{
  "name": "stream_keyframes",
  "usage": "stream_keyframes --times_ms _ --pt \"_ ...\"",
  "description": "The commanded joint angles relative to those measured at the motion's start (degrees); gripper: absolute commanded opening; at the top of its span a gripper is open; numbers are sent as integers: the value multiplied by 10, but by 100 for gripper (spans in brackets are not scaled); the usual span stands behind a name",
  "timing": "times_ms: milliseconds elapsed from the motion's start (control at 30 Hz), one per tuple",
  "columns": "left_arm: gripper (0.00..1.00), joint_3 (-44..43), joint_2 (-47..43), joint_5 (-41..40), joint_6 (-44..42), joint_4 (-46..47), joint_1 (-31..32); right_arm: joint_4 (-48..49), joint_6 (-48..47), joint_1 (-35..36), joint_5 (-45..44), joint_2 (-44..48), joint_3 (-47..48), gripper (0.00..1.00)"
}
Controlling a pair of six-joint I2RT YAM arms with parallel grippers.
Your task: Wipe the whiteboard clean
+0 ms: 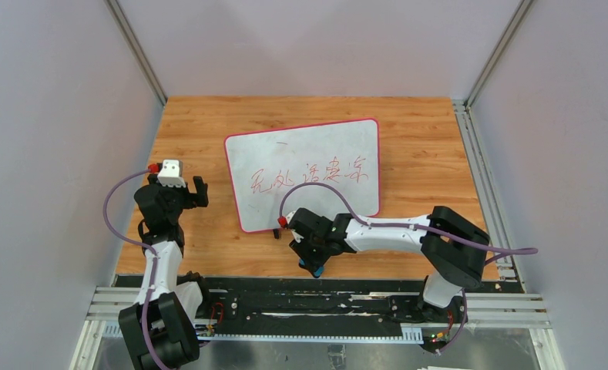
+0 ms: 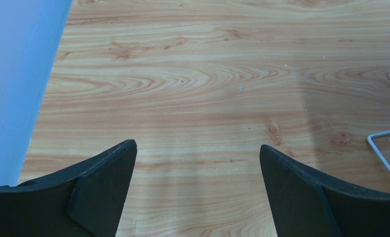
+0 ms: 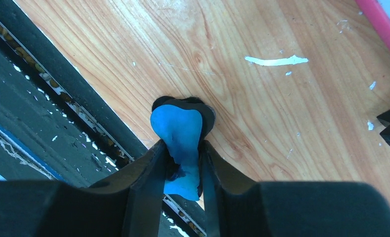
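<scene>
**A:** Right gripper (image 3: 182, 146), wrist view: what was noted?

**B:** Both fingers (image 3: 142, 173) were clamped on a blue eraser (image 3: 175, 123), pinching its narrow middle. The blue body bulged out past the fingertips, with a dark edge around its far end. That end sat low over the wood. Contact could not be told.

**A:** And where did that put it on the table (image 1: 424, 154)?

**B:** At the near edge, just beside the black rail (image 3: 59, 94) at the front. From overhead, the right arm reached leftward across the front, gripper pointing down. The eraser was off the whiteboard (image 1: 308, 146), just short of its near edge.

**A:** The board itself?

**B:** It lay flat at mid-table, turned slightly askew, white with a pink border. A row of red writing (image 1: 308, 173) ran across the middle, unwiped. The right wrist view caught a strip of the pink border in its top corner.

**A:** Anything near it?

**B:** A small dark object (image 1: 276, 233) lay by the board's near edge. It was too small to identify. White flecks and one white smear (image 3: 277, 60) marked the wood.

**A:** Left gripper (image 2: 196, 148)?

**B:** Its fingers were spread wide, nothing between them, only bare wood grain below. It stood left of the board and apart from it.
</scene>
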State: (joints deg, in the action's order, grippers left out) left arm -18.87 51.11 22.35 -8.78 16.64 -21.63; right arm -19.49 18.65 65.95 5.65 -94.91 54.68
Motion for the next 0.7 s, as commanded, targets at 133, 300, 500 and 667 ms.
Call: stream_keyframes --times_ms 133,300,500,667 --pt "99 -7 -8 -1 -5 7 -3 -6 7 10 -11 -9 -1 4" --pt "99 -8 -7 0 -5 7 -3 -29 6 16 -22 30 9 1" --pt "99 -14 3 28 -16 0 -3 -67 14 19 -77 140 15 1" --pt "99 -29 13 79 -24 -16 -3 -99 20 19 -153 238 18 1"
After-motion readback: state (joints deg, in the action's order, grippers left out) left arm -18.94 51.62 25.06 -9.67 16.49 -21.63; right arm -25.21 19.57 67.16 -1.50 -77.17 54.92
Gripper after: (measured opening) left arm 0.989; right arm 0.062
